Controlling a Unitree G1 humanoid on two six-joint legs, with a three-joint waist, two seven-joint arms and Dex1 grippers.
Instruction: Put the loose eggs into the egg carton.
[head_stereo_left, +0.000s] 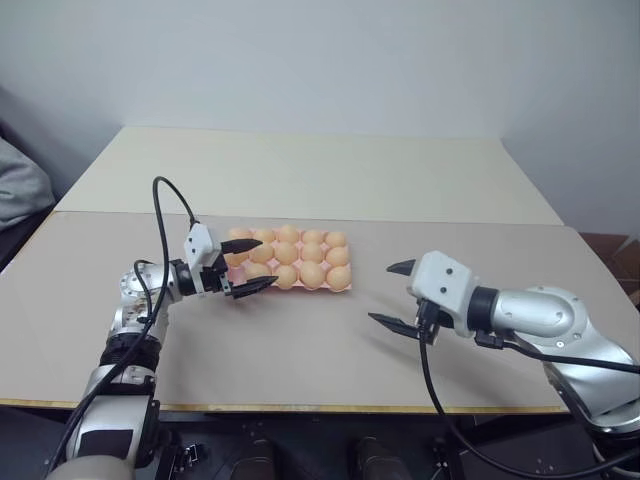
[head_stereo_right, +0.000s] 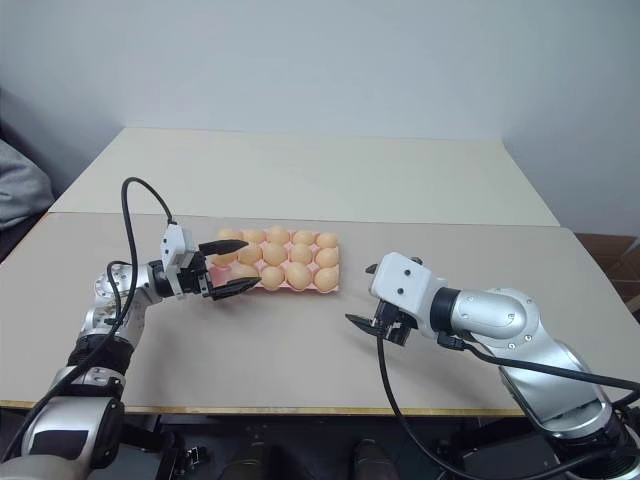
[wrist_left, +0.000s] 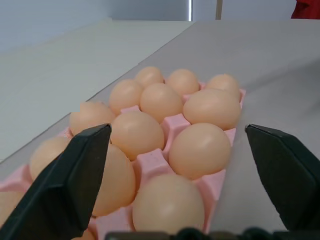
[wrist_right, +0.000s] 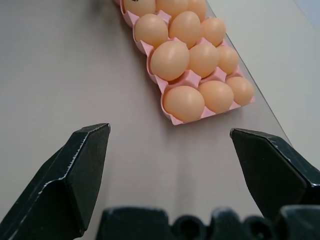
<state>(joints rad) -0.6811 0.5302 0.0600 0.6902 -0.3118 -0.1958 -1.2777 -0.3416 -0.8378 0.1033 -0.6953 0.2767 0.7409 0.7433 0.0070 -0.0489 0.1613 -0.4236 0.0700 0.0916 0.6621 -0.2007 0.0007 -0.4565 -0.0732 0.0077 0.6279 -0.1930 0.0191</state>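
Eggs (head_stereo_left: 312, 274) are seated in the pink egg carton (head_stereo_left: 340, 288) on the table (head_stereo_left: 300, 360). The left gripper (head_stereo_left: 248, 266) is spread wide over the carton's near-left corner, holding nothing. The right gripper (head_stereo_left: 393, 295) hangs wide and empty, well apart from the carton's other end.

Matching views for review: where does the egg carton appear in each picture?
Left eye: egg carton at table centre, beside the open left gripper.
Right eye: centre, slightly further left.
Left wrist: close up between the fingers.
Right wrist: upper middle.
Shared landmark: the carton's near corner.
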